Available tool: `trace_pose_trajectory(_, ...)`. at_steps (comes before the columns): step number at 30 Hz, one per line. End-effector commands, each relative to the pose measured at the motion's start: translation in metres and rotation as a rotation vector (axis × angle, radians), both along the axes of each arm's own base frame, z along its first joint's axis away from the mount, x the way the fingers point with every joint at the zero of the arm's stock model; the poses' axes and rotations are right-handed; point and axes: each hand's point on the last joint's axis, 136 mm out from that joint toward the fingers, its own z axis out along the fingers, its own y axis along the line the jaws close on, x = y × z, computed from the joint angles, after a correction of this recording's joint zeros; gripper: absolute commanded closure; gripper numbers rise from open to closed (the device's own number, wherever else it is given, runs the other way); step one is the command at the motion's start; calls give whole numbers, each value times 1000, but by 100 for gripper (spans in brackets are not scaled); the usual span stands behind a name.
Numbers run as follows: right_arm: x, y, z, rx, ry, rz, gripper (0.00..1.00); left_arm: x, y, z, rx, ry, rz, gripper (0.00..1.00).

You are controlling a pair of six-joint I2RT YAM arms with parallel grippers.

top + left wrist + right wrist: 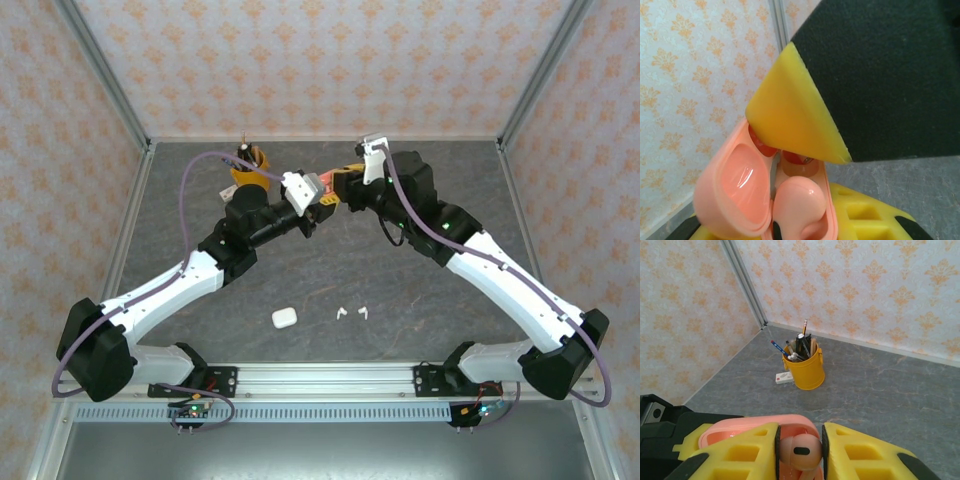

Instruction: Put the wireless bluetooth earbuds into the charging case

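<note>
Yellow and bucket-shaped, a pencil pot (250, 176) stuffed with pens and pencils is standing near the back edge, left of centre, on the grey marbled desk (450, 330). A small white eraser (784, 378) is lying just beside the pot. Nearer the front edge, a small rounded white charging case (284, 318) is lying on the desk, well apart from both arms.

Above the middle of the desk, the left hand (316, 200) is reaching in from the left. Its jaws are clamped tight on an open salmon-pink charging case (735, 197). In the left wrist view this case is sitting low between the yellow pads, with its glossy hollow lid swung out to the left.

Just right of the white case, two tiny white stemmed earbuds (341, 313) (363, 312) are lying loose on the desk, near each other but not touching.

The right hand (799, 462) is coming in from the right and meeting the left hand over the pink case. Its yellow foam pads are standing only narrowly apart, pinching a salmon-pink earbud (799, 449) with a dark oval mark on its face. The earbud is hanging right at the rim of the open pink case. In the left wrist view, one yellow-and-black finger (790, 120) of the right hand is slanting down over the case's opening.
</note>
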Motion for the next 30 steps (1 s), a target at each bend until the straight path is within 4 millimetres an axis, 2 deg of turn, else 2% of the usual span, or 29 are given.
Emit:
trace_pose_trajectory(1, -6, 2, -6, -57, -37, 24, 73, -4, -5, 31, -62, -58, -27, 100)
trace_pose_trajectory(11, -18, 18, -20, -138, -43, 97, 73, -4, -6, 32, -68, -56, -29, 100)
trace_pose_trajectory(18, -7, 13, -21, -108, -61, 19, 74, -6, -5, 33, -77, -57, -31, 100)
trace_pose_trajectory(24, 2, 9, -11, -38, -83, -49, 74, -7, -5, 32, -78, -55, -37, 100)
trace_pose_trajectory(27, 3, 10, -9, -22, -86, -51, 74, -7, -5, 32, -79, -55, -38, 100)
trace_pose_trajectory(30, 3, 14, -14, -33, -65, -35, 74, -7, -4, 33, -79, -57, -33, 100)
